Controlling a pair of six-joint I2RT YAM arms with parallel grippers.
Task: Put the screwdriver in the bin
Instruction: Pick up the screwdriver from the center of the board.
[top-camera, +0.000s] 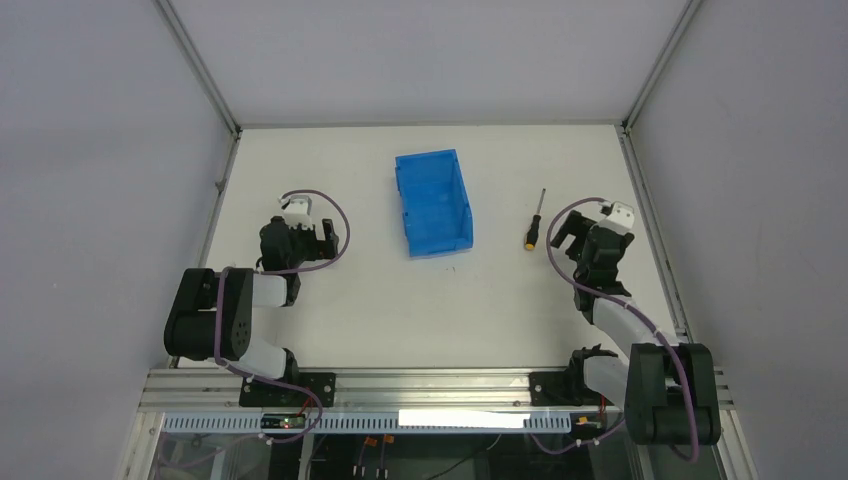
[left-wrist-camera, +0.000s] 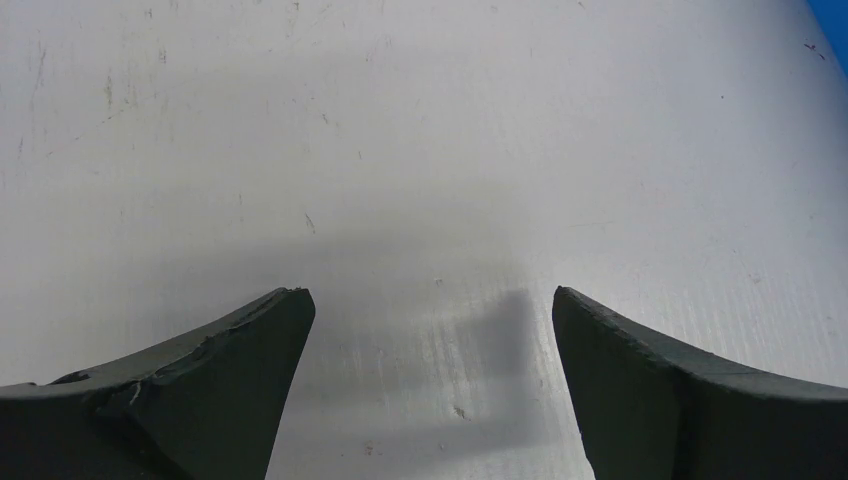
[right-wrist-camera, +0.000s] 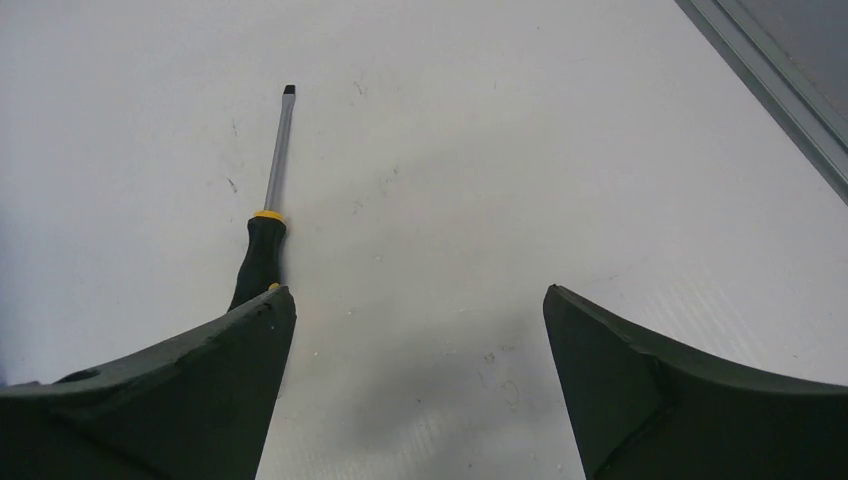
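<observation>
We're at the start: screwdriver (top-camera: 535, 221) lies on tabletop (top-camera: 500, 310), right of bin (top-camera: 433, 203) & just left of right pincer (right-wrist-camera: 418, 300), not yet picked up. Right pincer is released, holds nothing; left pincer (left-wrist-camera: 430, 295) likewise. Bin looks empty. Still to do: grasp, carry left, drop in

White tabletop (top-camera: 400, 310), lightly scuffed. Plain grey wall panels (top-camera: 430, 50) enclose it at 9, 12 and 3 o'clock, joined by aluminium posts (top-camera: 201, 65). An aluminium rail (top-camera: 430, 385) borders the 6 o'clock edge.
</observation>
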